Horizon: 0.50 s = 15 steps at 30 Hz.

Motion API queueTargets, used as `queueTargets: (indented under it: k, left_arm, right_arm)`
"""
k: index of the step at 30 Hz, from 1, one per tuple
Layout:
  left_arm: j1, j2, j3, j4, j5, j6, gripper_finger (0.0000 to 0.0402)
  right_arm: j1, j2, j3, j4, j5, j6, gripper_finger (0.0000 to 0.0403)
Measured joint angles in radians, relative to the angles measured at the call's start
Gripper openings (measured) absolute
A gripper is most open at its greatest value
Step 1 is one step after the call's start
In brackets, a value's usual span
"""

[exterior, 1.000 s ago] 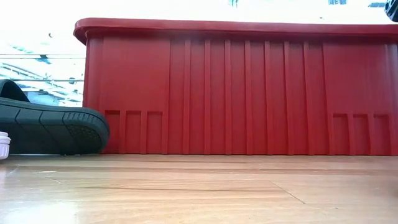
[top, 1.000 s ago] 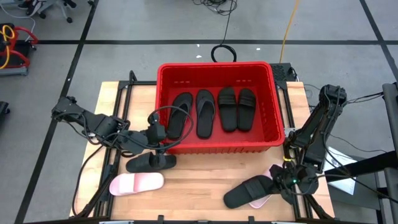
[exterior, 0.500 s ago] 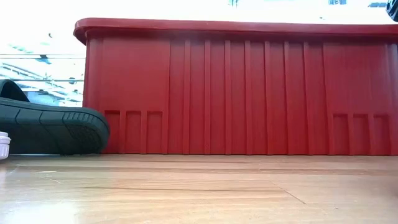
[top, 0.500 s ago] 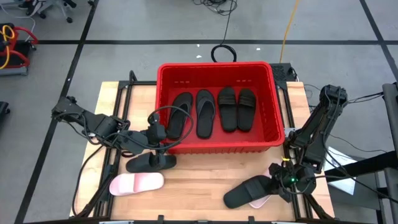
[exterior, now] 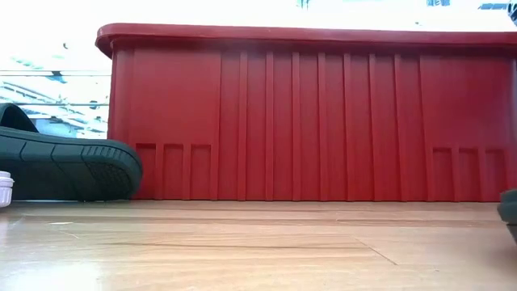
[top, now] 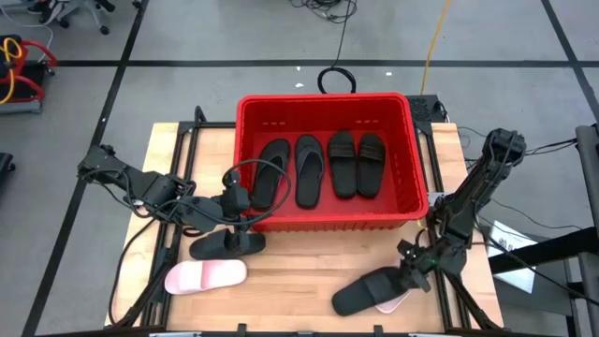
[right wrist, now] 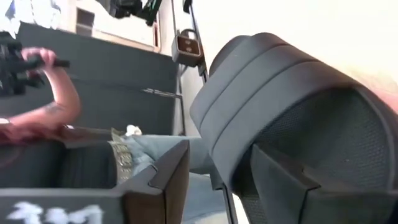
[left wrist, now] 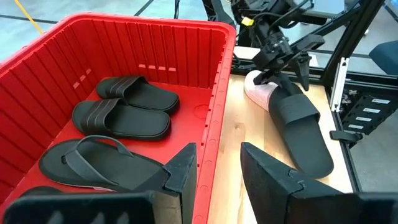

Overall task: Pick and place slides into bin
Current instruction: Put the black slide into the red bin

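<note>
Black slide [top: 367, 288] under right gripper [top: 413, 265], jaws apart.

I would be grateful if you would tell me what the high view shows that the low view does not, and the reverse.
Only the high view shows both arms, two black flip-flops and two black slides lying inside the bin, a pale pink slide on the table, and the right gripper at a black slide that overlaps another pink one. Only the low view shows the treaded sole of a black slide side-on. Both show the red bin and the wooden table.
</note>
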Motion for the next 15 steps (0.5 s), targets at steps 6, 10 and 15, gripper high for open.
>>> queueTargets:
  k: [6, 10, 15]
  left_arm:
    - [0.000, 0.000, 0.000, 0.000, 0.000, -0.001, 0.0120]
    - [0.000, 0.000, 0.000, 0.000, 0.000, 0.000, 0.0120]
    - [0.000, 0.000, 0.000, 0.000, 0.000, 0.001, 0.0120]
  right_arm:
    - [-0.024, -0.001, -0.029, 0.040, -0.004, 0.000, 0.0151]
    - [-0.031, -0.001, -0.029, 0.038, -0.005, 0.003, 0.0150]
    - [-0.033, 0.000, -0.029, 0.017, -0.042, 0.007, 0.0150]
